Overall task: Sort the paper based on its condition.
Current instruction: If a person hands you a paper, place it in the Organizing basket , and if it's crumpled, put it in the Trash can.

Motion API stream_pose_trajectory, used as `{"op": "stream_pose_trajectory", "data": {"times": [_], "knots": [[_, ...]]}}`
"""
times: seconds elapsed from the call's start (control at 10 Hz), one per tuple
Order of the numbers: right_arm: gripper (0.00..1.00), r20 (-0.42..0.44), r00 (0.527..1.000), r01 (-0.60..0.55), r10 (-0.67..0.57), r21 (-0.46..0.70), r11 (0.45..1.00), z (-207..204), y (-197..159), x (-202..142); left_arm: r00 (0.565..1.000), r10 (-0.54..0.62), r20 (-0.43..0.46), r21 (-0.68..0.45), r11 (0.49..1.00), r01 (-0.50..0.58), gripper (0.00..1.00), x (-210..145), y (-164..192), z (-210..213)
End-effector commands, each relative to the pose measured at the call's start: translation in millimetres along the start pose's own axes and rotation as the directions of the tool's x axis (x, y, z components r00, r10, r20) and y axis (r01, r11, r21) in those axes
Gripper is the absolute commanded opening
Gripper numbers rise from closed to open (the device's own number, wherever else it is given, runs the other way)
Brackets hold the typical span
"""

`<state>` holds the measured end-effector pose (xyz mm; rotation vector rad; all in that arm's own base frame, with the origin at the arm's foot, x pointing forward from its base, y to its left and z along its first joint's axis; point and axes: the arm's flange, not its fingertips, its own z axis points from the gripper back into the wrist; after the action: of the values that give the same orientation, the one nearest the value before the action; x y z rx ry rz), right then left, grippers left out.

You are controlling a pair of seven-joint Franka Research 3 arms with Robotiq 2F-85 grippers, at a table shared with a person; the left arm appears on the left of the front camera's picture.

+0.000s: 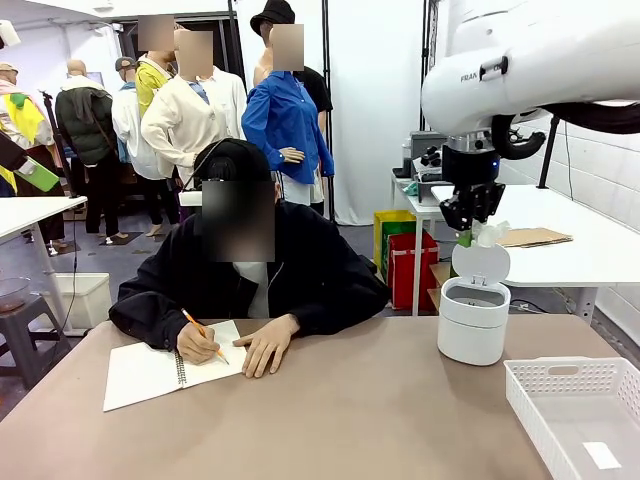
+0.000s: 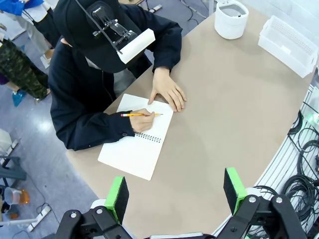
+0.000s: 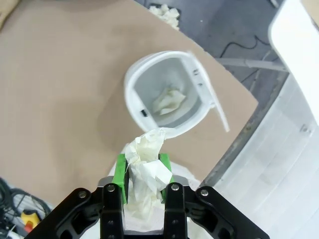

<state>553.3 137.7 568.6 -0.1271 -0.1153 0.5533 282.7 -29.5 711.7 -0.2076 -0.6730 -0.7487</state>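
Observation:
My right gripper (image 1: 473, 232) hangs above the white round bin (image 1: 473, 322), shut on a crumpled wad of paper (image 3: 146, 169). In the right wrist view the bin (image 3: 149, 69) stands open below the wad, its lid tipped back, and another crumpled wad (image 3: 168, 101) lies inside it. A flat sheet of paper (image 1: 601, 455) lies in the white basket (image 1: 560, 385) at the table's right front. My left gripper (image 2: 174, 191) is open high above the table's near side, with nothing between its green pads.
A person in a black jacket sits at the far side, writing with a pencil (image 1: 203, 334) in a white spiral notebook (image 1: 150, 370). One hand (image 1: 268, 344) rests flat beside it. More crumpled scraps (image 3: 166, 12) lie on the floor past the table edge.

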Motion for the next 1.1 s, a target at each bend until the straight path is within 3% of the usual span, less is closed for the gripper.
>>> {"op": "stream_pose_trajectory", "data": {"times": [0.0,0.4,0.5,0.6,1.0], "knots": [[0.31,0.000,1.000,0.010,-0.010,-0.034,0.999,-23,-26,17,1.000,0.003,-0.003,0.007,1.000,-0.003,1.00,0,1,0],[0.31,0.021,0.999,0.024,-0.024,-0.024,0.999,-70,-47,35,1.000,0.003,-0.003,0.007,1.000,-0.003,1.00,0,1,0],[0.31,0.057,0.997,0.047,-0.046,-0.021,0.999,-71,-45,37,1.000,0.003,-0.003,0.007,1.000,-0.003,1.00,0,1,0],[0.31,0.005,0.999,0.040,-0.040,-0.010,0.999,-70,-45,28,1.000,0.003,-0.003,0.007,1.000,-0.003,1.00,0,1,0],[0.31,0.005,0.999,0.040,-0.040,-0.010,0.999,-70,-45,28,1.000,0.003,-0.003,0.007,1.000,-0.003,1.00,0,1,0]]}}
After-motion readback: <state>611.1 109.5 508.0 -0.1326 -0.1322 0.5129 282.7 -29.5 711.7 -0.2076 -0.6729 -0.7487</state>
